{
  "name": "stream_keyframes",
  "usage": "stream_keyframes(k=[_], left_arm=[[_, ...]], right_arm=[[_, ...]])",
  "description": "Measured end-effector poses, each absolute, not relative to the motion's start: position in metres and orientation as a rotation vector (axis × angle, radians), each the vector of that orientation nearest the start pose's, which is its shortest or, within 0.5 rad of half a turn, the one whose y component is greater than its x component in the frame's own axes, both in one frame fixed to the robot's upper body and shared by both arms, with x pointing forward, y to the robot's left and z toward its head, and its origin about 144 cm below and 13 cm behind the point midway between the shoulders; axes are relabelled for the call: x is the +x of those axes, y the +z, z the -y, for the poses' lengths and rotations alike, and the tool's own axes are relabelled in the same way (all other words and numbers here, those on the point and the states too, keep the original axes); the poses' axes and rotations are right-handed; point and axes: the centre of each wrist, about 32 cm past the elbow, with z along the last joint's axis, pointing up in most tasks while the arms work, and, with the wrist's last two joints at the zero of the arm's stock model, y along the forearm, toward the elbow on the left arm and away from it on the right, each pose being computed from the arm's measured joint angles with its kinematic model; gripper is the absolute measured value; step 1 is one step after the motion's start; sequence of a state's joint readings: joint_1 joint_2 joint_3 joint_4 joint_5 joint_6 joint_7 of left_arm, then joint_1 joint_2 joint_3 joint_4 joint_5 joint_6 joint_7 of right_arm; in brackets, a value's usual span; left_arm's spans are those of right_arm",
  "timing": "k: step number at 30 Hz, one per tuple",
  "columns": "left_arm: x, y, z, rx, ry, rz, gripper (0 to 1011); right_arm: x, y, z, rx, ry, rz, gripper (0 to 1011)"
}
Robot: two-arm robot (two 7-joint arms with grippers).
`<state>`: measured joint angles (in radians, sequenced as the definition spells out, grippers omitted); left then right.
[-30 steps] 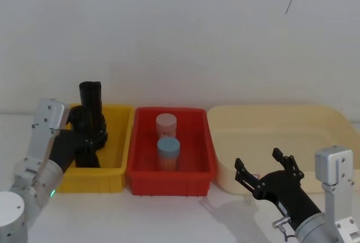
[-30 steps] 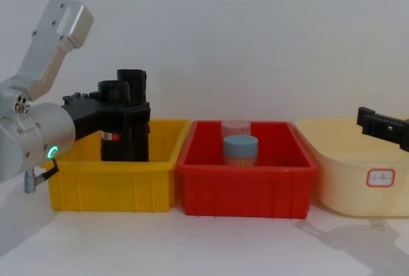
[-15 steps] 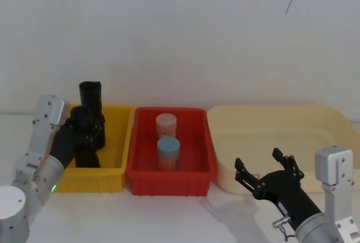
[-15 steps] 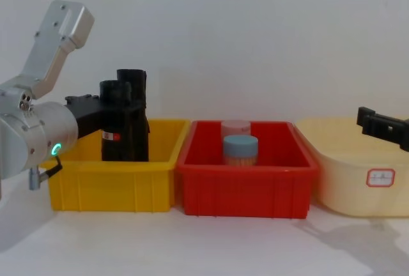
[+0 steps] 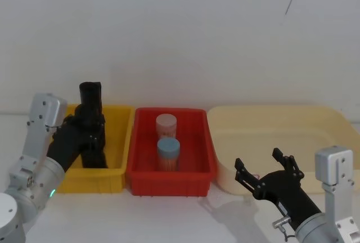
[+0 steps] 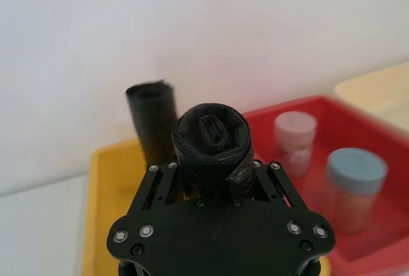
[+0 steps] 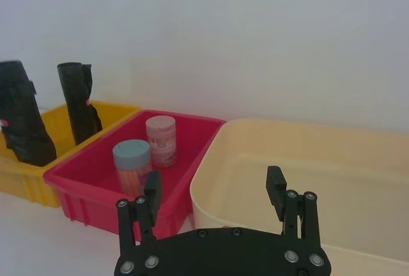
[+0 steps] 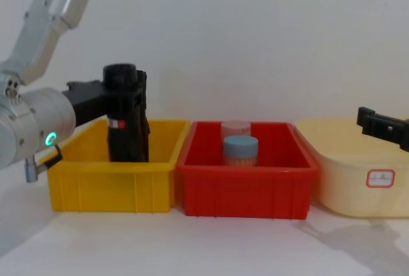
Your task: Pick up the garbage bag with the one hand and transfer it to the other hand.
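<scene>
The left hand (image 8: 126, 107) was clamped on the bag (image 8: 120, 76), which stood upright with its lower end in the yellow bin (image 8: 108, 183) at the bench's left end. The right hand (image 5: 257, 160) hovered, fingers spread wide, near the front right corner.

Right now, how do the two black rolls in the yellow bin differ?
The front roll is clamped in the left end effector; the back roll stands free. The front roll's top is round with a hollow core; the back roll's looks flattened. Both are black, roughly upright, in the yellow bin.

Black garbage bag (image 8: 128, 143) — upright (in left hand (image 8: 125, 106))
</scene>
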<state>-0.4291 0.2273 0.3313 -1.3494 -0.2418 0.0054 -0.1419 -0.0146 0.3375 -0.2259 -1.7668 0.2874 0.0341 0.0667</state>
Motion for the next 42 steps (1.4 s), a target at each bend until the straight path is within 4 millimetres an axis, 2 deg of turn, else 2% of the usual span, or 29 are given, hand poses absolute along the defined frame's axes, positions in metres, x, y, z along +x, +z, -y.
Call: stream_keyframes(k=[9, 23, 42], left_arm=[[0.544, 1.237, -0.205, -0.119, 1.067, 0.176, 381], [0.526, 1.263, -0.192, -0.244, 0.889, 0.188, 365], [0.522, 1.285, -0.147, -0.371, 0.608, 0.069, 365]], right_arm=[[0.443, 1.189, 0.237, 0.026, -1.229, 0.075, 1000], [0.443, 1.189, 0.237, 0.026, -1.229, 0.075, 1000], [0.443, 1.189, 0.237, 0.026, -1.229, 0.075, 1000]])
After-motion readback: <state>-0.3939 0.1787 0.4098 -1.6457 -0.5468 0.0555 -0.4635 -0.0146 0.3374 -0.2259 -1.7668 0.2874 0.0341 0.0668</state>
